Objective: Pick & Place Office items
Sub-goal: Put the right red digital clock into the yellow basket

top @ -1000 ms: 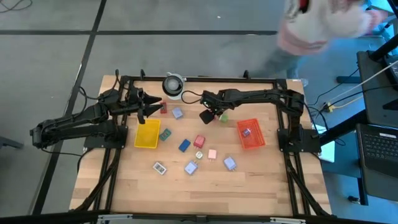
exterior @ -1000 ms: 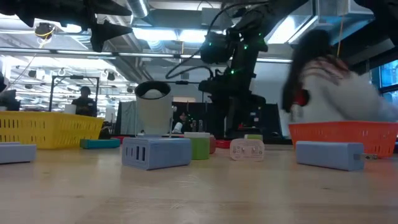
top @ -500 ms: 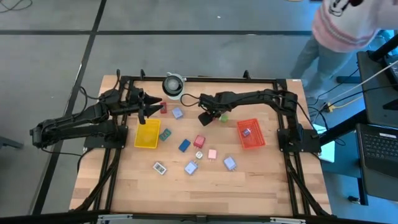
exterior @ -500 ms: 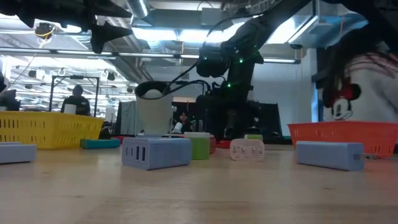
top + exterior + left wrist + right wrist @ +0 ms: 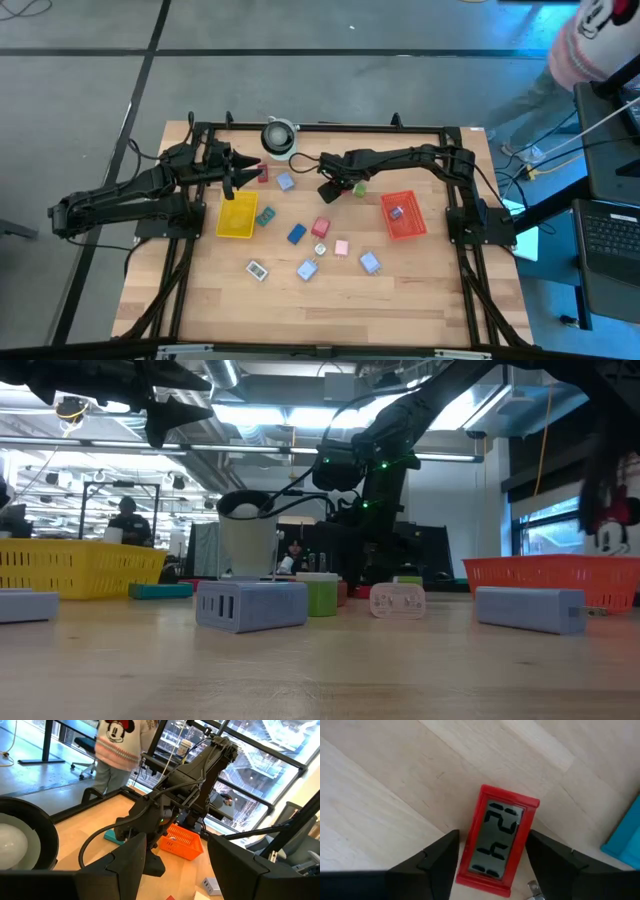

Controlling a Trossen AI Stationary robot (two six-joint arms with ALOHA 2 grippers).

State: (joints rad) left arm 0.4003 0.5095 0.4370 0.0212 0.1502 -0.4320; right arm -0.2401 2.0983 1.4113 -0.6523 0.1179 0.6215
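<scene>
Overhead, right claw spread wide above the bench, red digital clock lying flat between its fingers, untouched, left claw open, empty, beside the yellow tray.

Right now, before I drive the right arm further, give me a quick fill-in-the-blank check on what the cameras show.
1. The right gripper hangs open over a small ____ clock.
2. The left gripper waits beside the ____ tray.
3. One lavender item lies in the ____ tray.

Missing: red; yellow; orange-red
</scene>
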